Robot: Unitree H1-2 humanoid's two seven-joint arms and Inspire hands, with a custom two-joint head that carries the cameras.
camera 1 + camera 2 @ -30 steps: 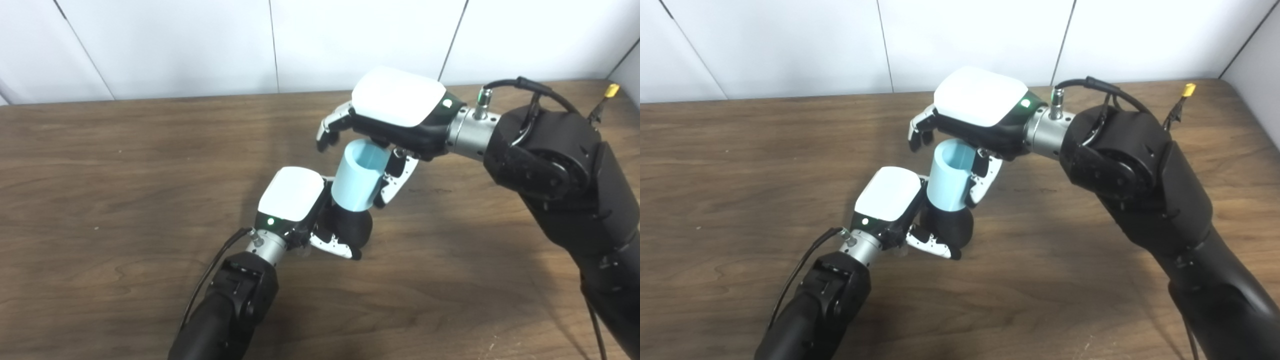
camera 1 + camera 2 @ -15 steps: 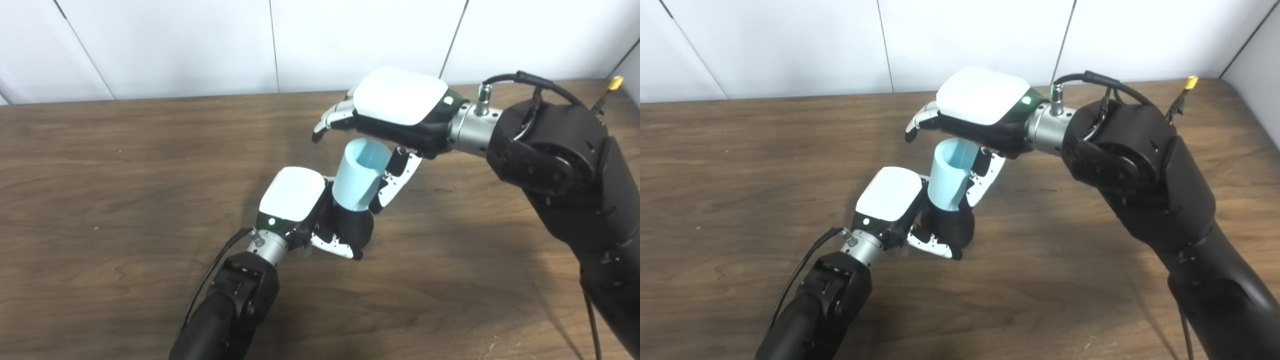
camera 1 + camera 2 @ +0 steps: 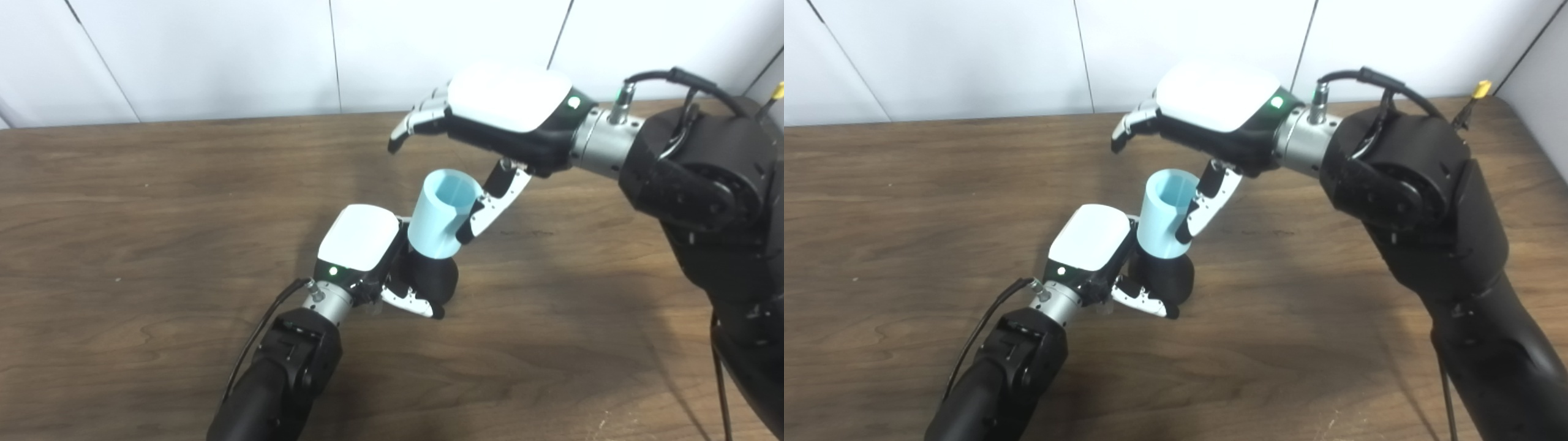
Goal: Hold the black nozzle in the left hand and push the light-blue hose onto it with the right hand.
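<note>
Left to right, at the moment shown. The left hand [image 3: 361, 242] lay low over the middle of the wooden tabletop [image 3: 122, 202], its arm entering from the near edge; its fingers were clamped around the black nozzle [image 3: 436, 278], the thumb wrapped across the nozzle's near side. The nozzle stood close to the tabletop surface; whether it touched the wood could not be told. The light-blue hose [image 3: 442, 214], a short, wide tube, sat on top of the nozzle with its open mouth tilted up and toward the far edge, its lower end hiding the nozzle's upper part. To the right, the right hand [image 3: 490, 122] was raised above the hose, nearer the far edge of the tabletop, palm down. Its fingers [image 3: 416, 119] were bent and clear of the tube, holding nothing; only the thumb [image 3: 490, 205] hung down just beside the hose's right wall, and contact there could not be judged.
</note>
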